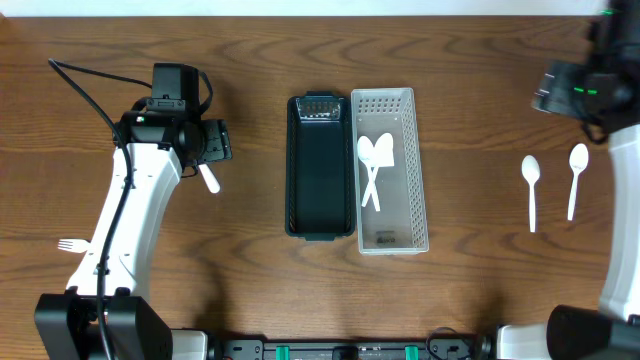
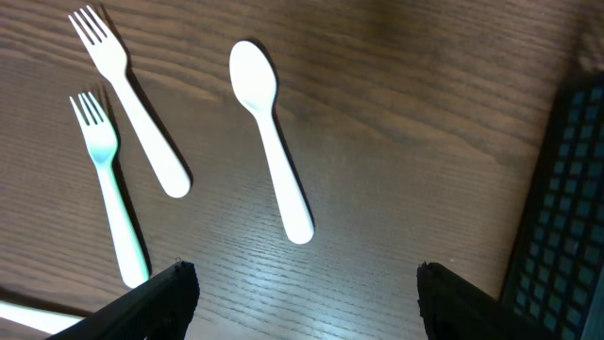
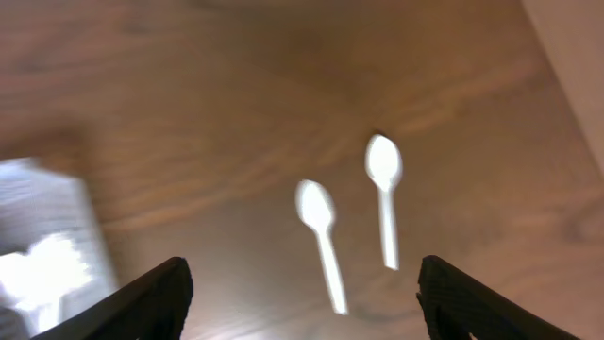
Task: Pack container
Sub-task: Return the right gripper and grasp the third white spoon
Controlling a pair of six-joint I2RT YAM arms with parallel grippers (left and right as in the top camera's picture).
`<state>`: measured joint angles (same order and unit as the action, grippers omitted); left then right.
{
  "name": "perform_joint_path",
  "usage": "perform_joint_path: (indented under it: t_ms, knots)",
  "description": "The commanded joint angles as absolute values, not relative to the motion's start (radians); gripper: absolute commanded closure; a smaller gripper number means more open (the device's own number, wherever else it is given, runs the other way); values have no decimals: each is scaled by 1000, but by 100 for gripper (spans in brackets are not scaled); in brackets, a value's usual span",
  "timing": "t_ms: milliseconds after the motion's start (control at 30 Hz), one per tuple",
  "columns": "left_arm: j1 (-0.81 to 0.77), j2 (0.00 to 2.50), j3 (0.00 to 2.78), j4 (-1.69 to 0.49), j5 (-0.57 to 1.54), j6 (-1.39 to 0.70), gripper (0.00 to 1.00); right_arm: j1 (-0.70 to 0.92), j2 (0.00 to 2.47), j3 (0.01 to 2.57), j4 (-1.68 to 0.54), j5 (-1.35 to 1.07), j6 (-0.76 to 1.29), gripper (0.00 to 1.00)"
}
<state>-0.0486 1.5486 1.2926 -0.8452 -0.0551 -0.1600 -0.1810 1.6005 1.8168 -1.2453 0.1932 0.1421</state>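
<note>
A black container [image 1: 320,165] and a clear perforated container [image 1: 392,215] stand side by side mid-table. Two white spoons [image 1: 375,160] lie crossed in the clear one. My left gripper [image 1: 216,141] is open and empty, left of the black container. In the left wrist view, below my left gripper [image 2: 307,295], lie a white spoon [image 2: 269,142], a white fork and a mint-green fork [image 2: 132,113] [image 2: 109,194]. My right gripper [image 1: 560,90] is open and empty at the far right, above two loose spoons [image 1: 531,190] [image 1: 577,178]. The right wrist view shows them ahead of the open jaws [image 3: 302,302].
Another white fork [image 1: 70,244] lies near the left arm's base. The black container's edge [image 2: 566,208] shows at the right of the left wrist view. The clear container [image 3: 38,246] is blurred at the left of the right wrist view.
</note>
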Motion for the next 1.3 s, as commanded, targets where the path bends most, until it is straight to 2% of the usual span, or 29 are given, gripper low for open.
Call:
perform_joint_path:
  t_ms: [0, 267, 467, 700, 1067, 1133, 1200, 1233, 1267]
  knots:
    - [-51, 1551, 1312, -848, -56, -165, 22, -275, 1645, 1715, -1226, 146, 39, 16]
    - [-51, 1551, 1312, -848, -56, -165, 23, -377, 1656, 1322, -947, 122, -7, 13]
    - [-51, 1551, 1312, -848, -56, -165, 22, -373, 1697, 1122, -725, 68, -9, 18]
    - [-51, 1551, 1312, -849, -56, -165, 23, -373, 1749, 1019, -621, 39, -5, 19]
    - [-51, 1551, 1312, -849, -56, -165, 22, -373, 1860, 1013, -566, -37, -5, 15]
    - [-51, 1551, 1312, -849, -56, -165, 23, -373, 1879, 1013, -566, -38, -5, 17]
    - [-51, 1551, 1312, -849, -56, -165, 22, -373, 1886, 1013, -566, -38, -5, 24]
    - [-51, 1551, 1312, -849, -56, -165, 23, -373, 1888, 1013, -566, -38, -5, 29]
    - [-51, 1551, 1312, -849, -56, -165, 23, -373, 1888, 1013, -565, -38, -5, 38]
